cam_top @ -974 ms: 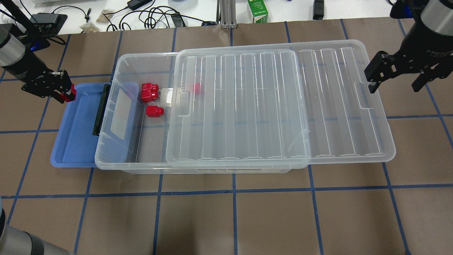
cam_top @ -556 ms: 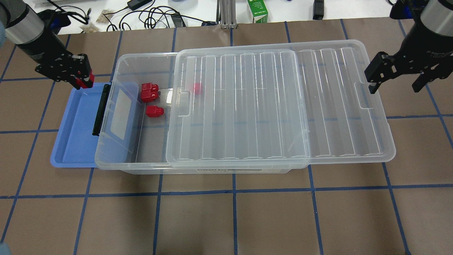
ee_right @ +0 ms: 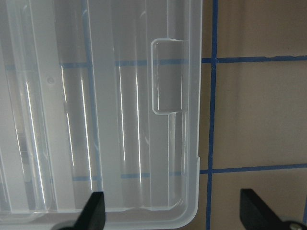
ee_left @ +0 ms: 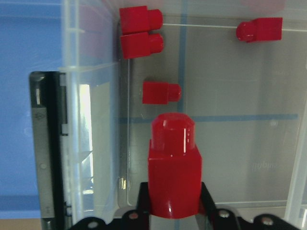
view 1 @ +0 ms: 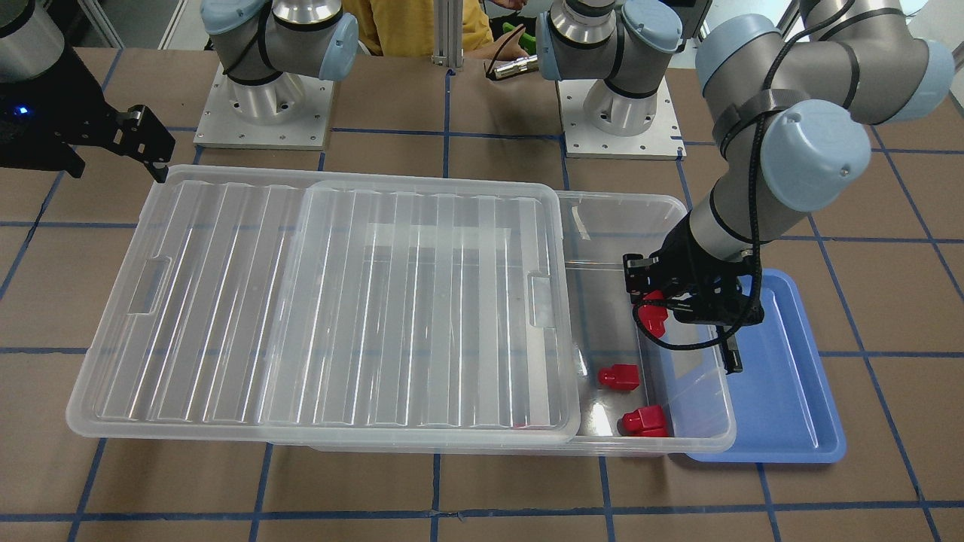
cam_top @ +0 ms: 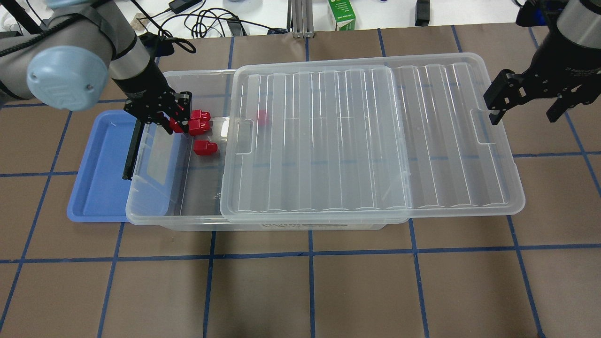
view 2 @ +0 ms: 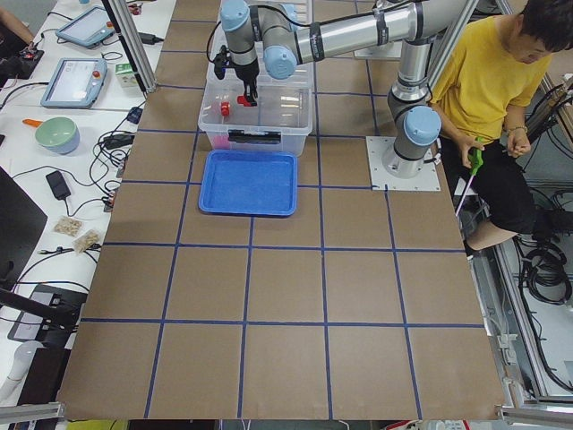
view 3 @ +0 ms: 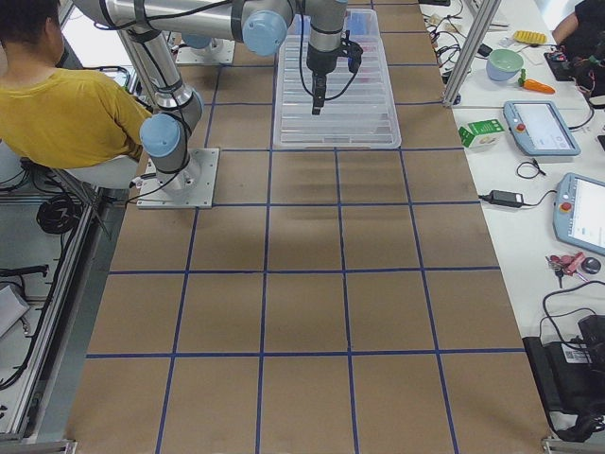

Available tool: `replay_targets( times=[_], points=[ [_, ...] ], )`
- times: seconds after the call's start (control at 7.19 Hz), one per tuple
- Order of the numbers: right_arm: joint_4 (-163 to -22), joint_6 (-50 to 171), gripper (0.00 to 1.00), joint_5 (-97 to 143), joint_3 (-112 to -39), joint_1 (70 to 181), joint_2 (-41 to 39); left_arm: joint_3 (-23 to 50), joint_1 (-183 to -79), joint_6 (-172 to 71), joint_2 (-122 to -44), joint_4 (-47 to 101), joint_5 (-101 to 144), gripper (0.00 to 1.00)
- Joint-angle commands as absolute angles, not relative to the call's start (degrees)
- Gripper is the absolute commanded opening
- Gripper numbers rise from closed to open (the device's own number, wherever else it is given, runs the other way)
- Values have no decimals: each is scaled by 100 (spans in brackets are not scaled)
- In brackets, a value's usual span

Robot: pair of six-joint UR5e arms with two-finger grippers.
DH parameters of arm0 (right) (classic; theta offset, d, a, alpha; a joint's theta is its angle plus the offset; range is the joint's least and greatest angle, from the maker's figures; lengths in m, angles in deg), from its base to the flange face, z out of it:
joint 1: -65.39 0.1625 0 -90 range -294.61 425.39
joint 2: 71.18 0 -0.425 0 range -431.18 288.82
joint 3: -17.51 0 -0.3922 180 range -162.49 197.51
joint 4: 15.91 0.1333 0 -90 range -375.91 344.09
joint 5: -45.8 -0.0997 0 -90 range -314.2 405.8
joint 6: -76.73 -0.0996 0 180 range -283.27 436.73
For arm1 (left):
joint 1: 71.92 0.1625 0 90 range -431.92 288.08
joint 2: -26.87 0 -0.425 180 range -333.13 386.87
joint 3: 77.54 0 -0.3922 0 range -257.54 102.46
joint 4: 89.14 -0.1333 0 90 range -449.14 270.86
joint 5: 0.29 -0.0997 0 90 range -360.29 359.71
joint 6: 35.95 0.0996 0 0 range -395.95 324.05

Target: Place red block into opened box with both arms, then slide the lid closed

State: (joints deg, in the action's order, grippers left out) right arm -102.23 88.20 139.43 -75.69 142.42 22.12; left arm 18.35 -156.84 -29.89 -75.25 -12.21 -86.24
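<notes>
One red block (ee_left: 174, 167) pinched tight in your left gripper (cam_top: 177, 123), over box (cam_top: 159, 82) open end. Release low (less bounce), clear of loose blocks (cam_top: 199, 123) at 3 o'clock overhead. Right gripper (cam_top: 523, 112) spread wide, empty, beside lid (cam_top: 328, 141).

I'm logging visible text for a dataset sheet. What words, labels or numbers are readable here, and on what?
No text reads cleanly.
Label on the box front: dark print, half hidden under the lid rim, unreadable.
Green carton: white print, too small.
Right arm wrist: white lettering, blurred.
Box floor, left wrist view: embossed word, too faint.
</notes>
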Motion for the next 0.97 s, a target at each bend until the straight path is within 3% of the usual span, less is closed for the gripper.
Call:
replay_targets(
  times=[0.0, 0.83],
  points=[
    [-10222, 8824, 100, 13950, -7575, 14230, 2189, 2518, -15647, -2945, -7517, -2205, -8616, 0],
    [-10231, 8771, 100, 13941, -7750, 14229, 2215, 3152, -15665, -3006, -7657, -2454, -8580, 0]
  ],
)
